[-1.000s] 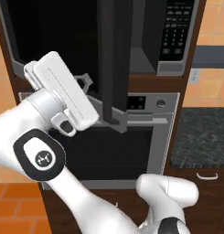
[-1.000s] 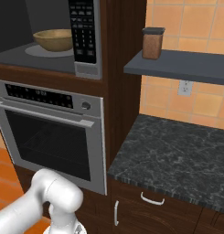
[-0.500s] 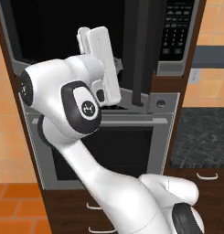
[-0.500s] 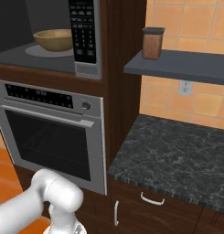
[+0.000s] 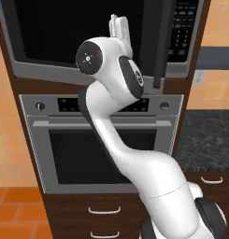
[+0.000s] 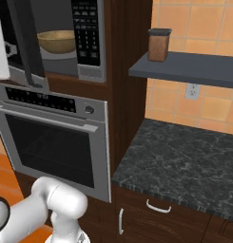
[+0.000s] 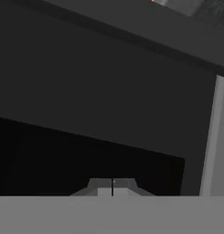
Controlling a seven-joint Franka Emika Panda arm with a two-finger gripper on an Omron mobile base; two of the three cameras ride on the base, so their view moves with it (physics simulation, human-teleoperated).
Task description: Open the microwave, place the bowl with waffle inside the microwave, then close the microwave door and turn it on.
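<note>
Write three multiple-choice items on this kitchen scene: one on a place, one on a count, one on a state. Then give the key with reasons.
1. Where is the round tan wooden bowl?
A. on the dark stone counter
B. inside the grey-framed microwave
C. on the grey wall shelf

2. How many knobs does the steel oven have?
A. two
B. four
C. none

3. The microwave's black-glass door is:
A. removed
B. latched shut
C. partly open

Key: 1 B, the bowl sits beside the keypad; 2 A, one knob at each panel end; 3 C, its edge stands away from the keypad.
</note>
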